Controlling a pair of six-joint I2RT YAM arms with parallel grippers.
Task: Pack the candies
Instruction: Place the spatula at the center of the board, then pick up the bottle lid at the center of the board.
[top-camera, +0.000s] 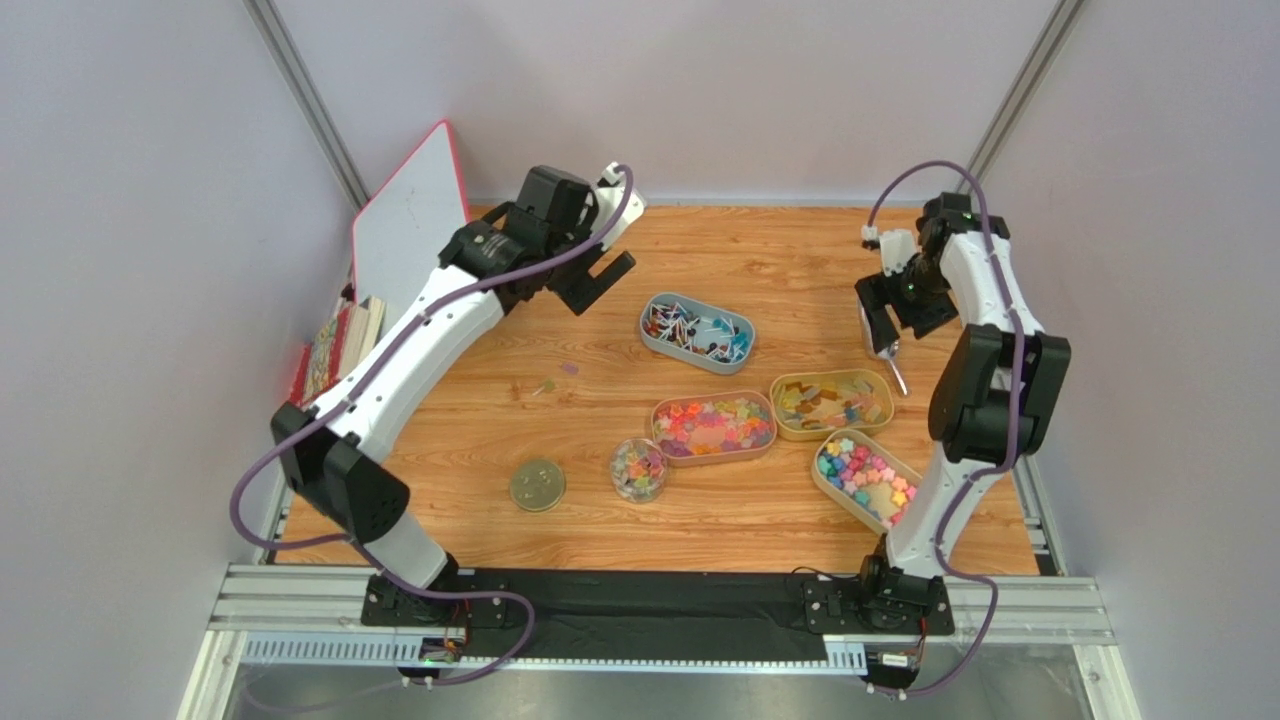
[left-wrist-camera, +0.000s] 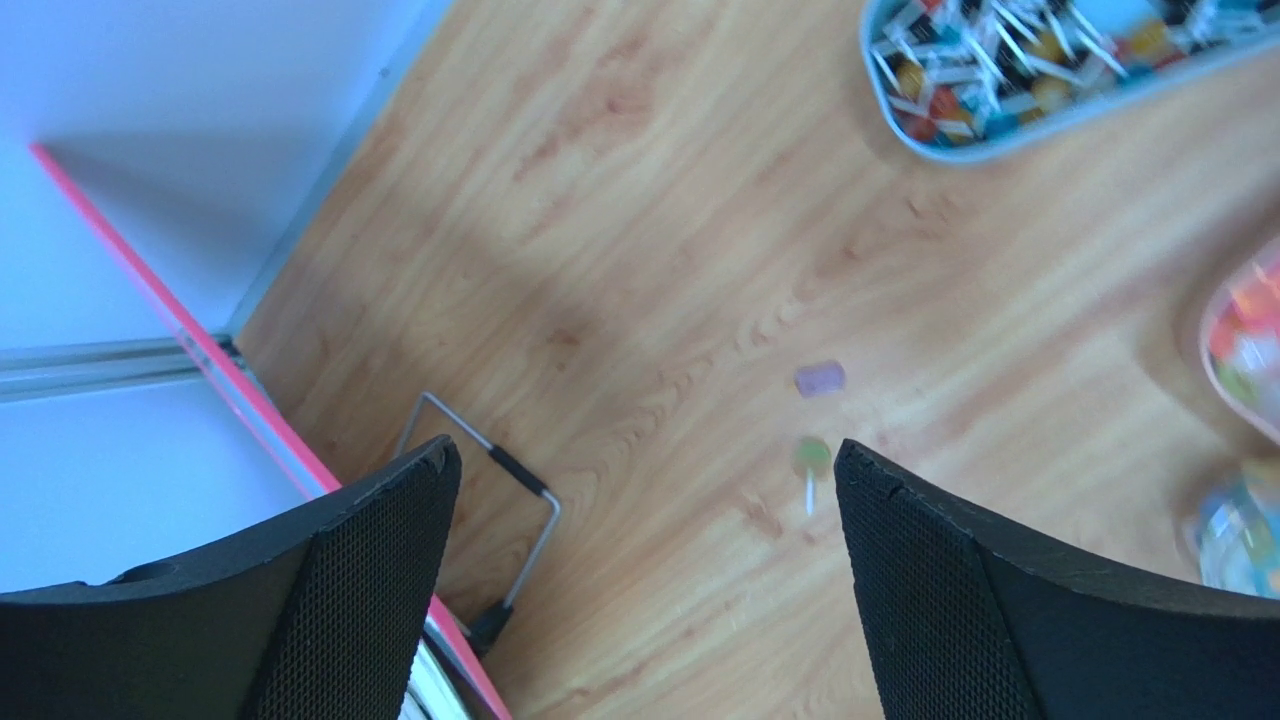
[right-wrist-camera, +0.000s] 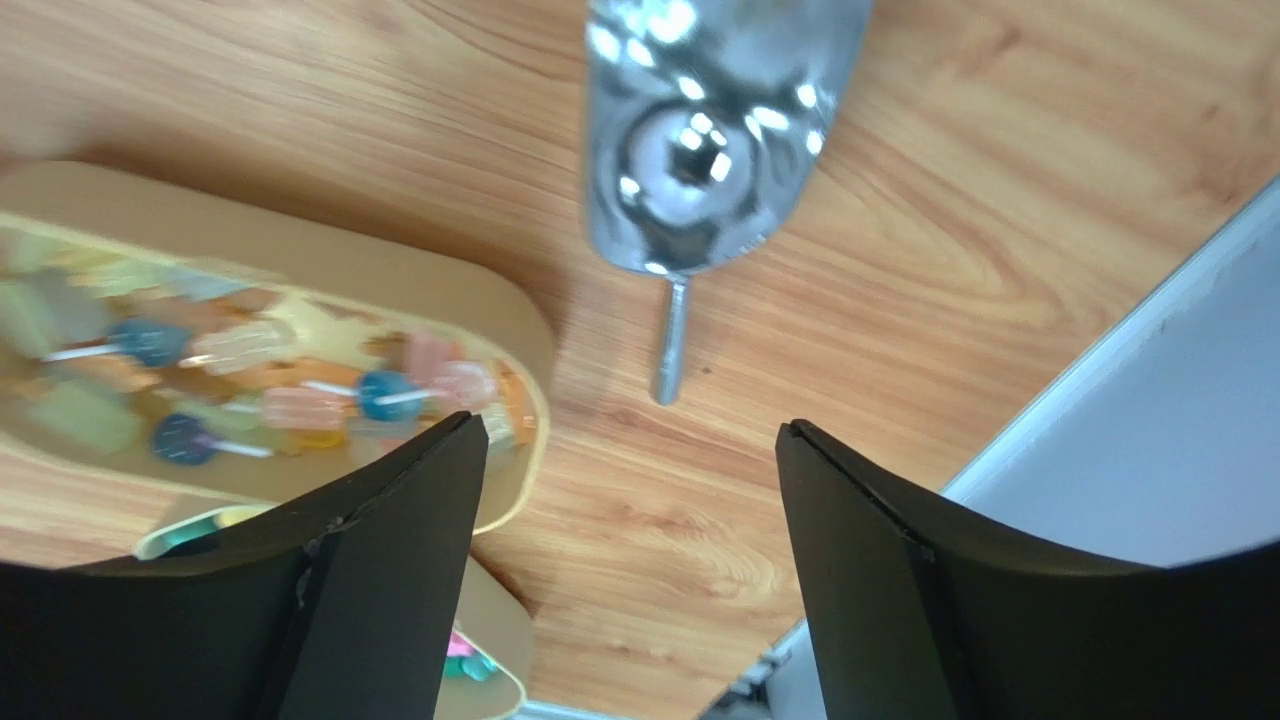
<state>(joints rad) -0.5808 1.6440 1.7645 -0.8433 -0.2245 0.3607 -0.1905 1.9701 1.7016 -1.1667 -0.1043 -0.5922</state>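
Observation:
Candies lie in four oval trays: lollipops with white sticks in a grey tray, red-orange mixed ones, golden-amber ones and bright chunky ones in tan trays. A small clear jar holds several candies. A loose purple candy and a green lollipop lie on the wood. My left gripper is open and empty, high above the table's back left. My right gripper is open and empty above a metal scoop, beside the amber tray.
The jar's lid lies left of the jar. A white board with a pink edge leans at the back left on a wire stand, with books beside it. The scoop lies near the right wall.

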